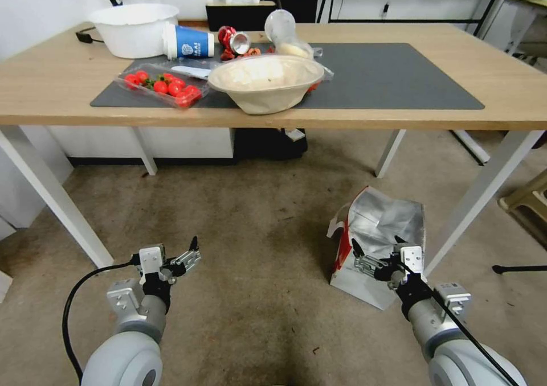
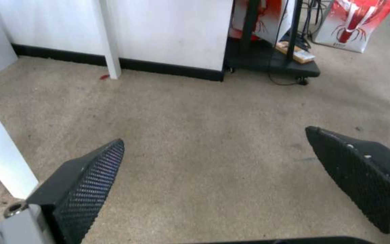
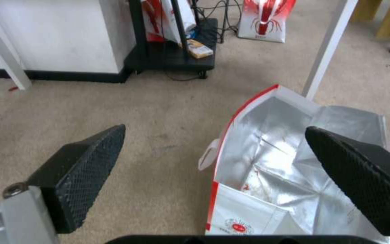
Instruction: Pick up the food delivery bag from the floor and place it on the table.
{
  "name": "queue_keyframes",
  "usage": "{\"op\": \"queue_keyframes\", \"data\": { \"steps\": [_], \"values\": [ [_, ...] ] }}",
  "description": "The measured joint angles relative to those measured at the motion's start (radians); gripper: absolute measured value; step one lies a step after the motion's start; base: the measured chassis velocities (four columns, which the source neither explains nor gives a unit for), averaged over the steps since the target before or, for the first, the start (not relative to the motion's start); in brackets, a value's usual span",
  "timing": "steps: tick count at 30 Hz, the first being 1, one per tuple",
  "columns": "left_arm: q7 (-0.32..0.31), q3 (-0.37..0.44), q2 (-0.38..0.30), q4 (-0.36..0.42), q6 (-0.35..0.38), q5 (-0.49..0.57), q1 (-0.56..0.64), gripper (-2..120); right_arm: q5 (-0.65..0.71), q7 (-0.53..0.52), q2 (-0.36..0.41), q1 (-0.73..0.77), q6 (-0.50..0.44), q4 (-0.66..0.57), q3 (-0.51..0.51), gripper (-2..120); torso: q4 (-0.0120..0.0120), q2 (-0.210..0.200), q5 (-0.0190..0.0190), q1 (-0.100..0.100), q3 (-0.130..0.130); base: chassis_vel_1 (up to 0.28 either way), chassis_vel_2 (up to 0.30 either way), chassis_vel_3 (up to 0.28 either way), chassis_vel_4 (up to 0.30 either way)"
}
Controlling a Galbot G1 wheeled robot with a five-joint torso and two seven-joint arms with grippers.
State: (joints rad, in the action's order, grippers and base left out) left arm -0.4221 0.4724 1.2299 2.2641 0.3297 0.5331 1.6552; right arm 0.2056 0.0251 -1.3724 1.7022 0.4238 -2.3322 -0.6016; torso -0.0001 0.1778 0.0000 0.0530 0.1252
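Right gripper [image 1: 374, 255] hangs over the floor with its black textured fingers [image 3: 86, 166] spread wide and holding nothing, still well short of and high above the open mouth of the large white paper food delivery bag with red edges and silver foil lining [image 1: 380, 226]. Largest in view is the wide light-wood table with white metal legs [image 1: 513, 84], its dark grey rectangular mat [image 1: 393, 78] half free on the right side. Below it the dull grey-brown stained carpet floor [image 1: 245, 226] carries the bag, which stands beside the table's right front leg. A good pick, I judge, means closing on the red-banded rim or the white handle [image 3: 208, 156] rather than the loose foil. Left gripper [image 1: 185, 252] idles apart, likewise spread and empty.
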Motion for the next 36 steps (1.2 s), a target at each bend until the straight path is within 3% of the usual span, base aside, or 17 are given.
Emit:
{"op": "queue_keyframes", "data": {
  "steps": [36],
  "values": [
    [0.001, -0.004, -0.003, -0.017, 0.000, 0.006, -0.010, 100, -0.005, 0.002, -0.004, 0.004, 0.005, 0.012, 0.001, 100, -0.0001, -0.147, 0.0000, -0.018, -0.125, 0.000, 0.000, 0.000, 0.000]
  ]
}}
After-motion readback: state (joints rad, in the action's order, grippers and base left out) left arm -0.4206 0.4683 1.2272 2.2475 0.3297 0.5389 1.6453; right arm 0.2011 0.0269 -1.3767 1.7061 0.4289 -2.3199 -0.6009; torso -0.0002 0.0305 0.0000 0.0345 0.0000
